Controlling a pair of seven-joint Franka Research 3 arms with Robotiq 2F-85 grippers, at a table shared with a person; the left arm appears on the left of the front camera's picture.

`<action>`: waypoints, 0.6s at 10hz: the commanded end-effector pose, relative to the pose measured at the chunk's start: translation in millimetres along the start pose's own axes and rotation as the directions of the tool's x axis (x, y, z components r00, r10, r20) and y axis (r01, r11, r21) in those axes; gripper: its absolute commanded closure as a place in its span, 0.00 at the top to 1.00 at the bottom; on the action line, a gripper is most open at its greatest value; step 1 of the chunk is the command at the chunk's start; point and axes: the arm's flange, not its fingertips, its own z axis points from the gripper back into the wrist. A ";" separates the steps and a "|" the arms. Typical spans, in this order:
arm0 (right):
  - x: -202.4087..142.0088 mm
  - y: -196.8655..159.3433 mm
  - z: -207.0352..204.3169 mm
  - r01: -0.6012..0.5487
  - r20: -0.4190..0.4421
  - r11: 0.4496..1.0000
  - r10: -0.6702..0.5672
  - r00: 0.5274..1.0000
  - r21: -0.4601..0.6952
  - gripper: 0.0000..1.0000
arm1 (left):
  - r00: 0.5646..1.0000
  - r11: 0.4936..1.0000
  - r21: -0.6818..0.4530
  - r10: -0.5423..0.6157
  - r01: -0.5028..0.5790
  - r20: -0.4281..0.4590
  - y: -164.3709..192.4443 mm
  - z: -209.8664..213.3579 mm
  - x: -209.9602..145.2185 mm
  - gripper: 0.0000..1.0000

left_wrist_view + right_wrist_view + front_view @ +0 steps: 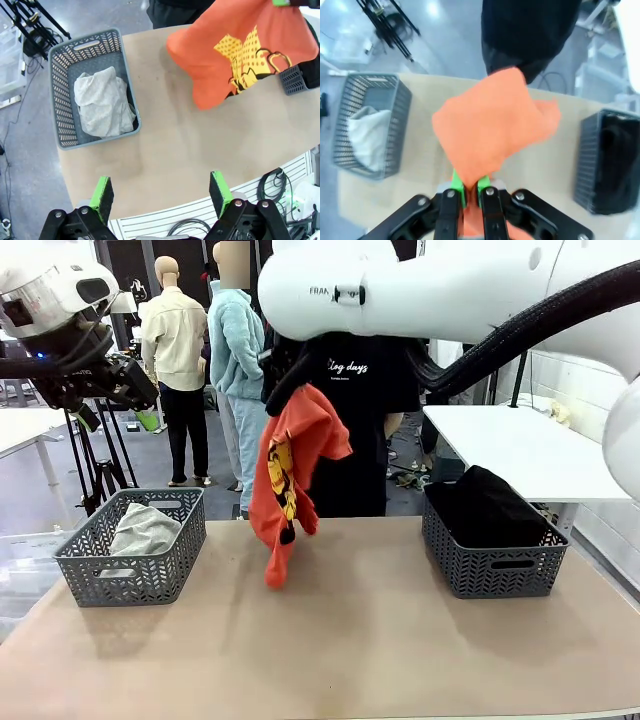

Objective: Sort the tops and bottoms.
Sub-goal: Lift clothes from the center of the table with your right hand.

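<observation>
The orange-red top (290, 475) with a yellow print hangs above the middle of the table, and my right gripper (292, 380) is shut on its upper edge. In the right wrist view the green fingertips (456, 189) pinch the orange cloth (495, 125). A light grey top (145, 530) lies crumpled in the left basket (130, 575). The black bottoms (485, 505) are piled in the right basket (500, 565). My left gripper (162, 195) is open and holds nothing, high over the table's near left edge, looking down at the grey top (102, 105) and the orange top (245, 55).
A person in a black lettered T-shirt (360, 420) stands at the far side of the table, behind the hanging top. A white table (520, 445) stands at the back right, and a tripod (95, 465) stands on the floor at the left. Bare tabletop (350, 640) lies between the baskets.
</observation>
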 end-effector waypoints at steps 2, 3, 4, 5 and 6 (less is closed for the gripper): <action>15.1 18.1 15.6 -0.022 0.096 0.999 0.019 0.995 0.036 0.00 | 1.000 1.000 -0.012 -0.014 0.014 0.000 2.5 0.6 0.2 1.00; 16.1 19.4 16.9 -0.026 0.100 0.999 0.021 0.995 0.046 0.00 | 1.000 1.000 -0.012 -0.014 0.014 0.000 2.5 0.6 0.2 1.00; 5.6 9.8 16.3 -0.009 0.049 0.999 0.007 0.999 0.031 0.00 | 1.000 1.000 -0.012 -0.014 0.014 0.000 2.5 0.6 0.2 1.00; 5.6 9.8 16.3 -0.009 0.049 0.999 0.007 0.999 0.031 0.00 | 1.000 1.000 -0.012 -0.014 0.014 0.000 2.5 0.6 0.2 1.00; 5.6 9.8 16.3 -0.009 0.049 0.999 0.007 0.999 0.031 0.00 | 1.000 1.000 -0.012 -0.014 0.014 0.000 2.5 0.6 0.2 1.00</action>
